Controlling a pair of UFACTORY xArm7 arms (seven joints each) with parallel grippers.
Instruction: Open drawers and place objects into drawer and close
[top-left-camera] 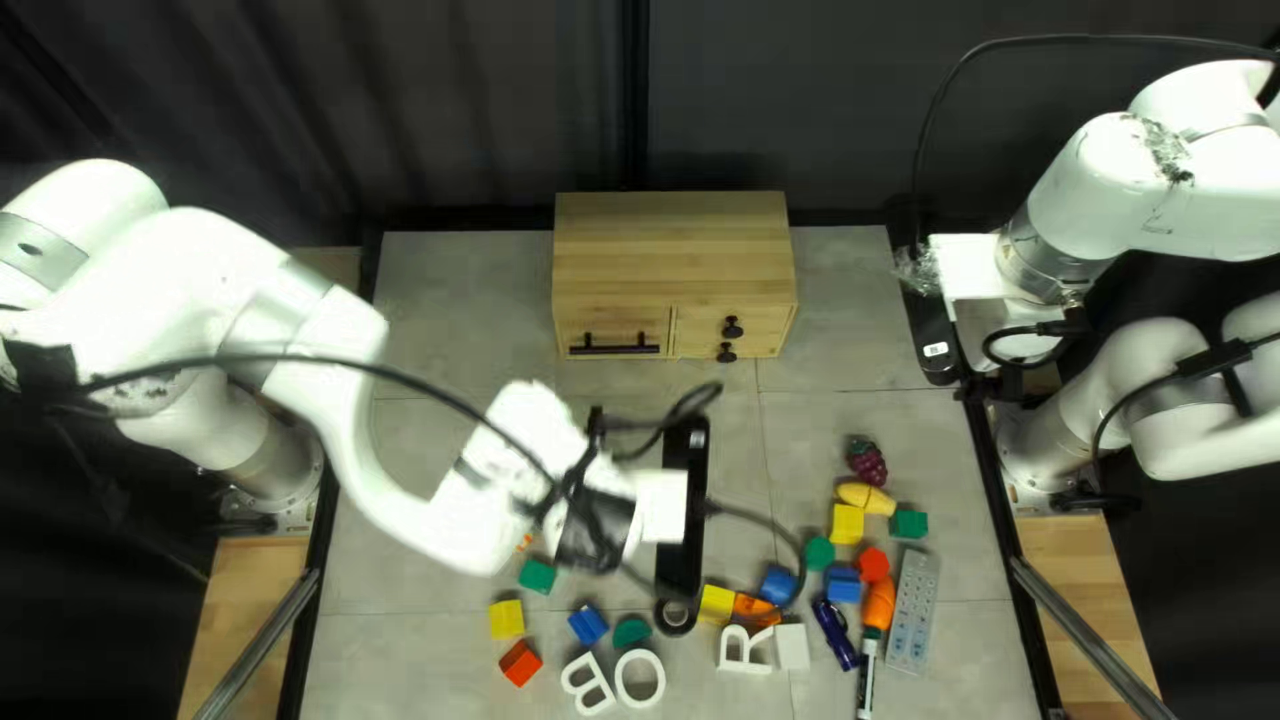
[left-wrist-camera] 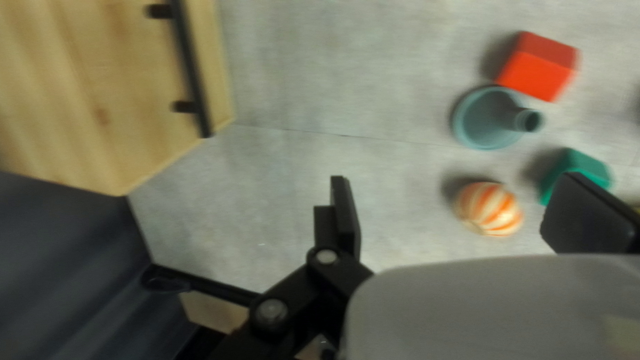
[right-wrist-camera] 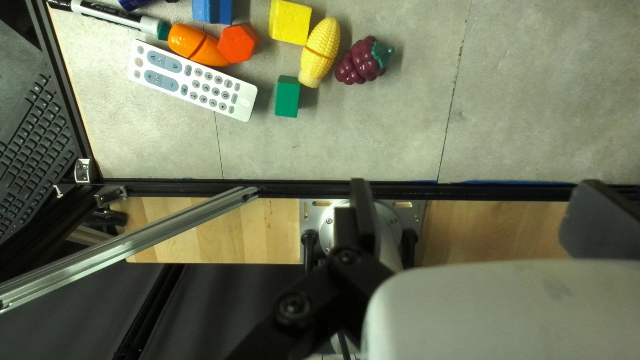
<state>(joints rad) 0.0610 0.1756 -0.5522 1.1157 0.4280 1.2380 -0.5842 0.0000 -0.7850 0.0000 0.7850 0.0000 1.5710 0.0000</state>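
Note:
A wooden cabinet (top-left-camera: pixel 674 247) stands at the far edge with its drawers shut; one has a black bar handle (top-left-camera: pixel 614 350), two have round knobs (top-left-camera: pixel 732 328). My left gripper (top-left-camera: pixel 683 514), fingertips hidden there, is over the table in front of it. In the left wrist view the gripper (left-wrist-camera: pixel 460 213) stands open, holding nothing, well short of the bar handle (left-wrist-camera: pixel 190 67); ahead are a striped ball (left-wrist-camera: pixel 490 209), a teal funnel-like piece (left-wrist-camera: pixel 490 120) and a red block (left-wrist-camera: pixel 539 67). My right gripper (top-left-camera: pixel 934 334) hangs at the right edge, and its wrist view shows this gripper (right-wrist-camera: pixel 477 217) open.
Blocks, a purple grape cluster (top-left-camera: pixel 867 462), corn (top-left-camera: pixel 867 499), a carrot (top-left-camera: pixel 879 604), a remote (top-left-camera: pixel 914 611) and a marker (top-left-camera: pixel 867 678) lie at the right. White letters (top-left-camera: pixel 640 679) and more blocks line the near side. A metal rail (right-wrist-camera: pixel 127 247) edges the table.

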